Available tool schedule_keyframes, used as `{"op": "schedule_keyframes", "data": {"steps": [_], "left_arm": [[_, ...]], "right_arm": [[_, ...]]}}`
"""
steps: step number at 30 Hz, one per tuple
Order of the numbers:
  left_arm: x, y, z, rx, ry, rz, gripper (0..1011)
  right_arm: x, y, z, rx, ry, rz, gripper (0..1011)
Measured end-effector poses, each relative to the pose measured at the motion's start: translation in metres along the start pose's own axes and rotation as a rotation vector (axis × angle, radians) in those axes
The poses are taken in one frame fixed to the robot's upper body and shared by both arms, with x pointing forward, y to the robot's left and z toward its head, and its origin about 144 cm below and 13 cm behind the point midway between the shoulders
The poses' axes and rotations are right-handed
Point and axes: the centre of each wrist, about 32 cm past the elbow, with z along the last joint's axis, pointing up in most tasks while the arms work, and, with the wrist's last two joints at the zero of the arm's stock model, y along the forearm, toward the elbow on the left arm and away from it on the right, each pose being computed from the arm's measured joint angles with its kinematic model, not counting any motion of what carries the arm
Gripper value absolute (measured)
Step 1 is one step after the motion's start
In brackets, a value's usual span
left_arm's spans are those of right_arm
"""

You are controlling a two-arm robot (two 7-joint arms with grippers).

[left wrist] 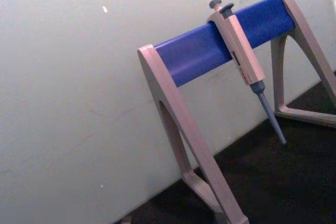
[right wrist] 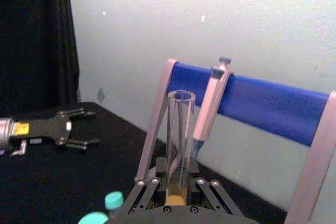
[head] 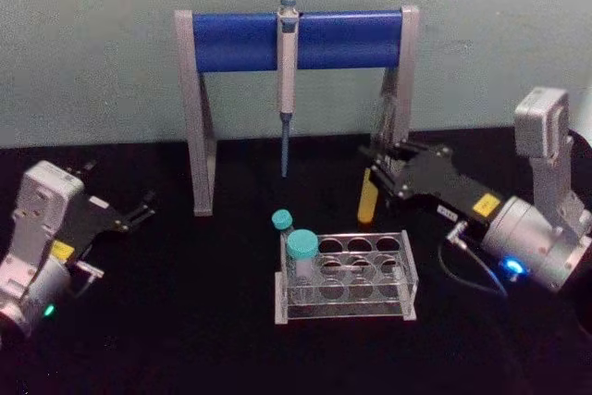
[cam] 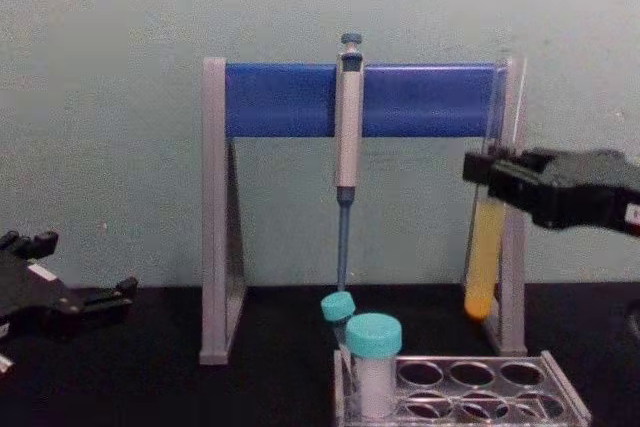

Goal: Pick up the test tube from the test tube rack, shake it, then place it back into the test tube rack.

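Wall (head: 92, 34): plain, pale grey-green, matte, with a few small white flecks and faint scuffs; runs the full width behind the worktop. Worktop (head: 185, 349): flat, black, matte, meeting the wall along a straight line. Black panel or drape (right wrist: 31, 40): upright, adjoining the wall's end.

Setting: a laboratory bench.

Identifying features:
- A grey-blue pipette (head: 288, 62) hangs by its head from the blue crossbar of a grey stand (head: 196, 117).
- In front of the stand, a low clear test tube rack (head: 370, 308) with rows of round holes sits on a black table (head: 166, 330).
- Two teal-capped vials (head: 302, 252) stand at the rack's left end.
- A capless glass test tube (cam: 484, 257) carries yellow liquid in its lower part.
- A plain pale wall (head: 92, 43) closes off the bench behind.
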Motion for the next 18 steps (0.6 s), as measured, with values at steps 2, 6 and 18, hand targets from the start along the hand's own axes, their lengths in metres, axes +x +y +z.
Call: {"op": "schedule_keyframes", "data": {"steps": [2, 6, 18], "left_arm": [[0.0, 0.0, 0.0, 0.0, 0.0, 0.0, 1010], [0.0, 0.0, 0.0, 0.0, 0.0, 0.0, 1010], [0.0, 0.0, 0.0, 0.0, 0.0, 0.0, 1009]], "right_arm": [[0.002, 0.003, 0.004, 0.009, 0.0, -0.004, 229], [0.006, 0.008, 0.008, 0.018, 0.004, -0.01, 229], [0.015, 0.008, 0.012, 0.001, -0.014, -0.054, 229]]}}
